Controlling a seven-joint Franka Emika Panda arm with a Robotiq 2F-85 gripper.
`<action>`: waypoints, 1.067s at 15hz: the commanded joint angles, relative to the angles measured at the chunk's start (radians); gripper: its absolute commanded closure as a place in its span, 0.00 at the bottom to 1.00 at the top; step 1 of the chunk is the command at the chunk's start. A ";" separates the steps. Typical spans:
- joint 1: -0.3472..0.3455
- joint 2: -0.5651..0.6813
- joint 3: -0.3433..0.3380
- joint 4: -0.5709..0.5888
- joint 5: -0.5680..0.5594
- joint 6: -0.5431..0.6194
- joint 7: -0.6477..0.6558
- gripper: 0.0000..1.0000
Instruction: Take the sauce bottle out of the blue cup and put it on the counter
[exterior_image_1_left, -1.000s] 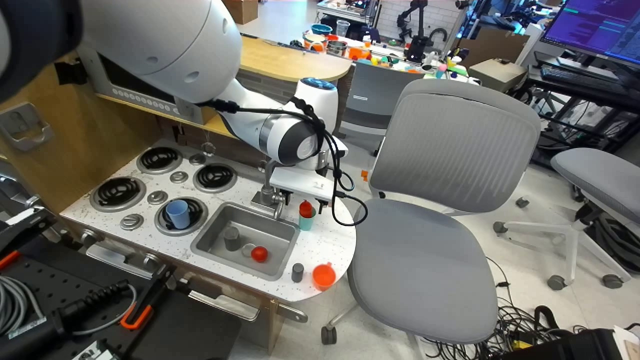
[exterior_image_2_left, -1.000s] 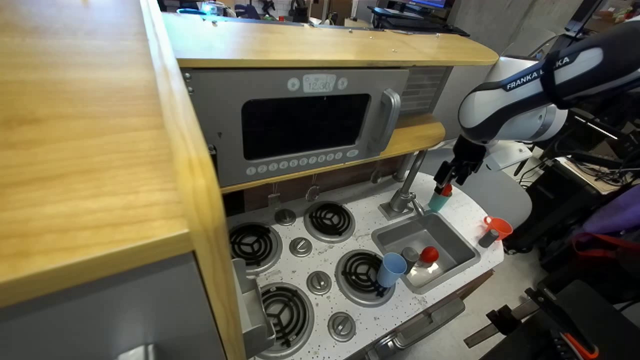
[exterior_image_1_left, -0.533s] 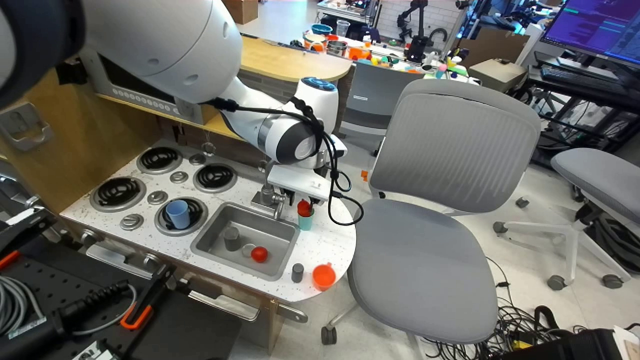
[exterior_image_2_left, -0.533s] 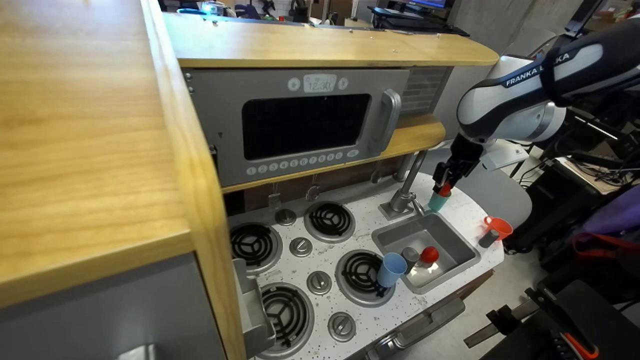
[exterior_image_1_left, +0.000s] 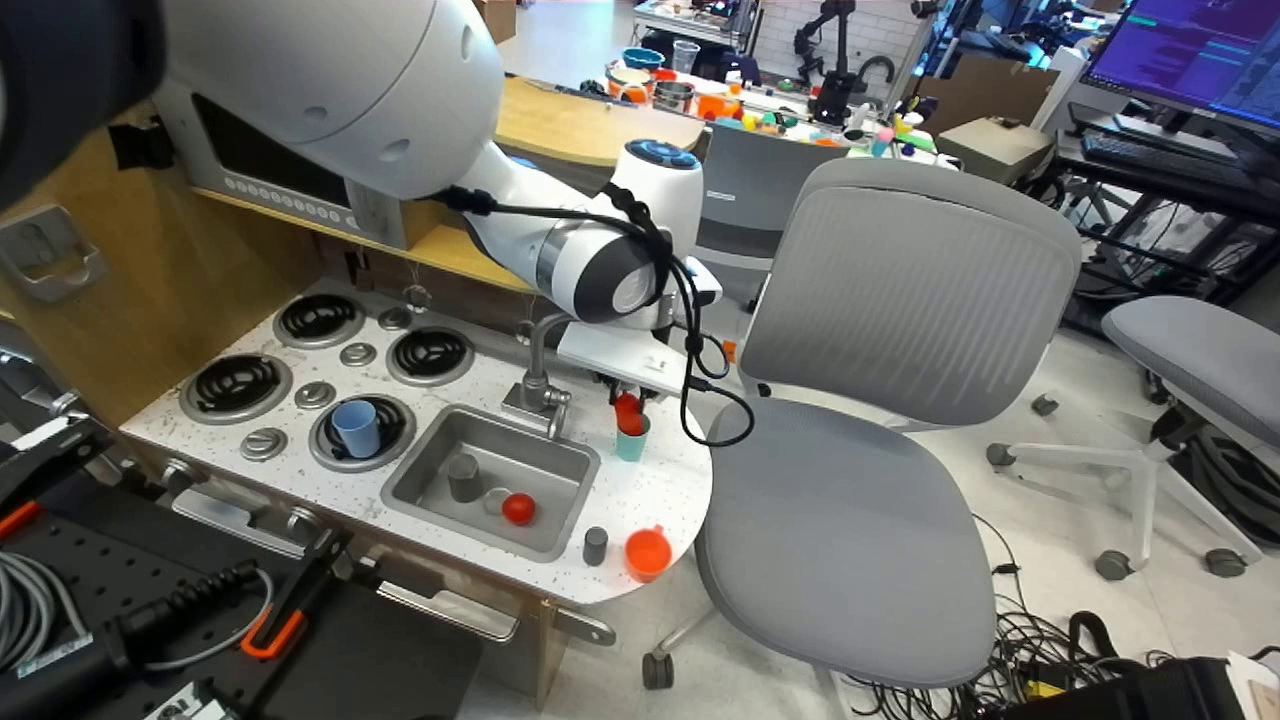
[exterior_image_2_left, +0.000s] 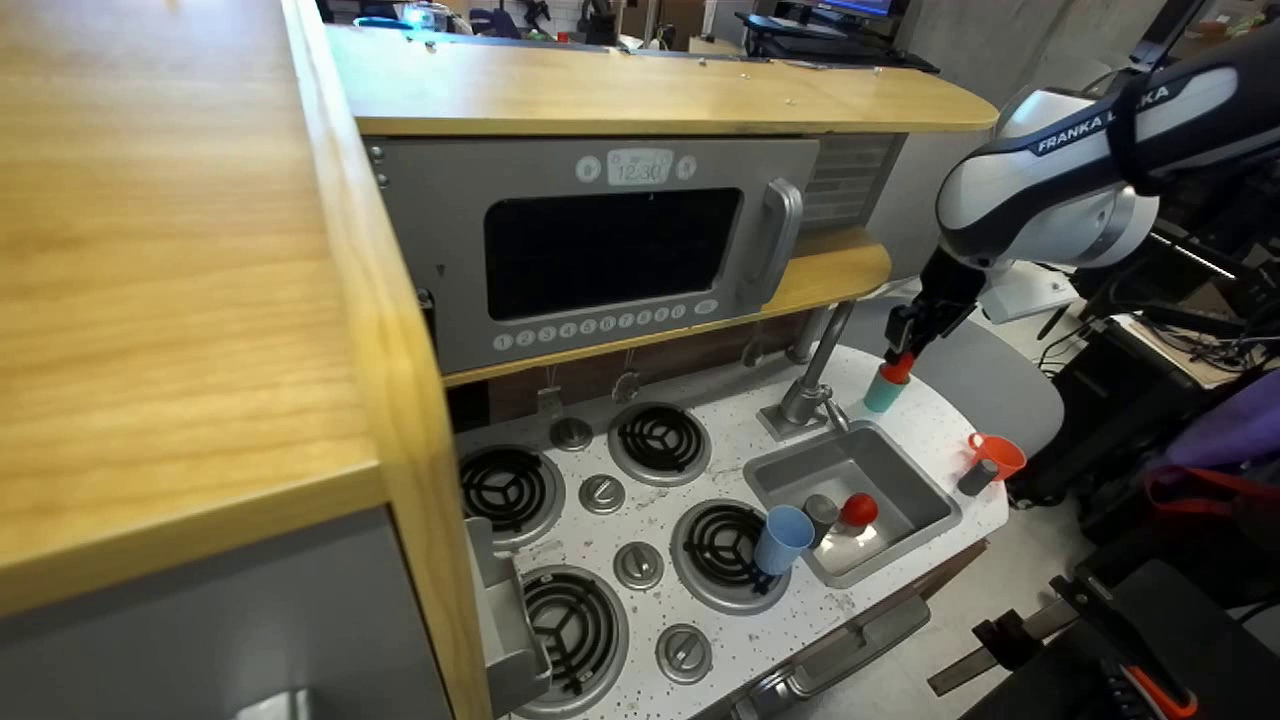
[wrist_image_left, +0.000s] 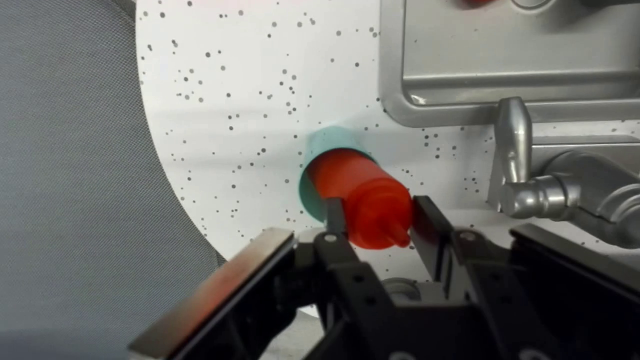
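Note:
The red sauce bottle (wrist_image_left: 347, 172), with its narrow nozzle, stands leaning in the teal-blue cup (wrist_image_left: 332, 137), its lower part hidden inside. In the wrist view my gripper (wrist_image_left: 378, 207) is shut on the bottle's upper end, one finger (wrist_image_left: 336, 215) pressed to each side. Both exterior views show the bottle (exterior_image_1_left: 629, 412) rising from the cup (exterior_image_2_left: 883, 393) below my gripper (exterior_image_2_left: 897, 352). White speckled counter (wrist_image_left: 225, 125) surrounds the cup. Whether the cup's base touches the counter I cannot tell.
A faucet (wrist_image_left: 515, 140) and the sink (exterior_image_1_left: 490, 480) lie beside the cup; a red ball-like thing (exterior_image_1_left: 518, 508) is in the sink. Near the counter's rounded end are an orange cup (exterior_image_1_left: 648, 555) and a grey cylinder (exterior_image_1_left: 595, 546). A light-blue cup (exterior_image_2_left: 783, 538) rests on a burner.
My gripper closed on the bottle's top. Bottle and cup have shifted together with the arm, farther from the faucet.

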 joint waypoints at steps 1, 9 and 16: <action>-0.035 -0.101 0.020 -0.137 0.026 0.043 -0.006 0.87; -0.161 -0.355 0.104 -0.402 0.190 0.116 -0.088 0.87; -0.258 -0.464 0.088 -0.467 0.336 0.120 -0.107 0.87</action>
